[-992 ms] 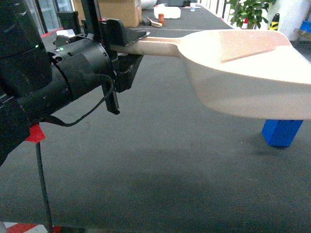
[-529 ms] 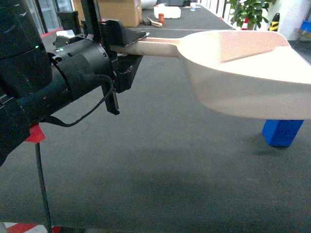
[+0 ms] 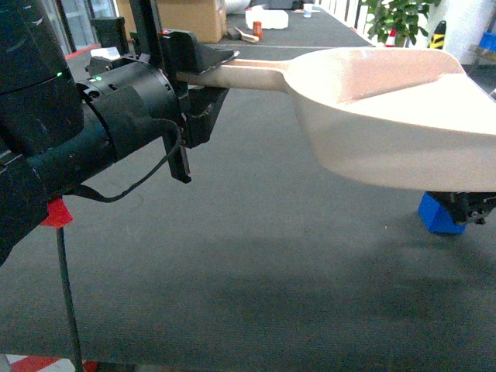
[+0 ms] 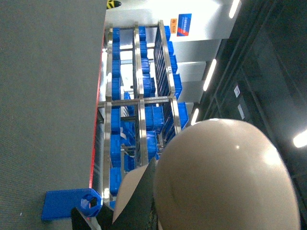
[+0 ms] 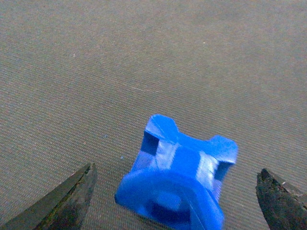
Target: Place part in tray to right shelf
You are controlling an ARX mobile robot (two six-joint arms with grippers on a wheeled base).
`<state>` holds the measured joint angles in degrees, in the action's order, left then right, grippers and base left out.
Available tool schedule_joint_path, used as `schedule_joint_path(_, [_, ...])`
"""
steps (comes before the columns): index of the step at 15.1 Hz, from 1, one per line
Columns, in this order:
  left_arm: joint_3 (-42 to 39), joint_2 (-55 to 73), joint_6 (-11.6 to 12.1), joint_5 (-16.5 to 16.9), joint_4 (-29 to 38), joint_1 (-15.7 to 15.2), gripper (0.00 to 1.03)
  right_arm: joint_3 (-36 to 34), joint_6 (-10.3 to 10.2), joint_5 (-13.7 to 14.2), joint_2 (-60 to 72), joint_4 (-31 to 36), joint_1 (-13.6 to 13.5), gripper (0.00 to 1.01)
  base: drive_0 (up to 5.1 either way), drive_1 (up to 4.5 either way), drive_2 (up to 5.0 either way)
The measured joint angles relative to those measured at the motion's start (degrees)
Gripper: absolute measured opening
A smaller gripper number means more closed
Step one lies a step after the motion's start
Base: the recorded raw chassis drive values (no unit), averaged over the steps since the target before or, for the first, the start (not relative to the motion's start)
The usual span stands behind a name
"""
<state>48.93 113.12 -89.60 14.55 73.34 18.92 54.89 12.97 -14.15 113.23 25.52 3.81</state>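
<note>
My left gripper point(image 3: 194, 74) is shut on the long handle of the beige-pink tray point(image 3: 387, 116) and holds it level above the dark table. The tray's pale underside point(image 4: 225, 177) fills the lower right of the left wrist view. The blue part point(image 3: 436, 218) lies on the table under the tray's right end, partly hidden by it. My right gripper point(image 3: 473, 208) has come in beside it. In the right wrist view the part point(image 5: 180, 179) lies between the two wide-apart fingers of the open right gripper point(image 5: 175, 168), with nothing gripped. The part point(image 4: 67, 205) shows its round hole in the left wrist view.
Steel shelving point(image 4: 139, 100) full of blue crates stands beyond the table's red-edged side; I cannot tell whether it is the right shelf. A cardboard box point(image 3: 198, 17), a white container point(image 3: 267, 17) and a potted plant point(image 3: 399, 19) stand at the far end.
My right gripper has come into the head view at the right edge and now covers part of the blue part. The tray and my left arm have barely moved.
</note>
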Motion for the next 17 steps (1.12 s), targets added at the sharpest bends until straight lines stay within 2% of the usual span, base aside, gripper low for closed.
schedule_joint_path(2, [0.0,0.0,0.0,0.0,0.0,0.0,0.17,1.8,-0.6,0.6,3.1,1.0,-0.9,0.97,0.0,0.00,0.0])
schedule_joint_path(5, [0.0,0.0,0.0,0.0,0.0,0.0,0.17,2.1,-1.0,3.4,5.5,3.1,-1.6,0.77,0.0,0.00,0.0])
schedule_joint_path(8, [0.0,0.0,0.0,0.0,0.0,0.0,0.17,-0.3,-2.3,3.7,4.3,6.9,-1.0,0.53,0.0,0.00,0.0])
schedule_joint_path(10, [0.0,0.0,0.0,0.0,0.0,0.0,0.17,-4.3,-3.3,3.4,0.9,7.9,0.9,0.47,0.0,0.00,0.0])
schedule_joint_path(12, [0.0,0.0,0.0,-0.2,0.0,0.0,0.17,-9.6,-3.1,2.6,-6.3,7.1,3.1,0.47,0.0,0.00,0.0])
schedule_joint_path(13, [0.0,0.0,0.0,0.0,0.0,0.0,0.17,-13.8,-2.4,1.6,-15.4,4.0,4.9,0.47,0.0,0.00,0.0])
schedule_joint_path(14, [0.0,0.0,0.0,0.0,0.0,0.0,0.17,-14.9,-4.3,-3.5,-39.5,-2.6,4.9,0.47,0.0,0.00,0.0])
schedule_joint_path(15, [0.0,0.0,0.0,-0.1,0.0,0.0,0.17,-10.1,-13.9,-5.0,-49.1,-2.0,-7.2,0.47,0.0,0.00,0.0])
schedule_joint_path(16, [0.0,0.0,0.0,0.0,0.0,0.0,0.17,-9.9,-16.5,4.2,-37.6,-3.5,-19.7,0.66,0.0,0.00,0.0])
schedule_joint_path(17, [0.0,0.0,0.2,-0.4,0.0,-0.3,0.17,-9.3,-16.1,11.0,-41.1,-0.2,-21.0,1.00,0.0,0.00,0.0])
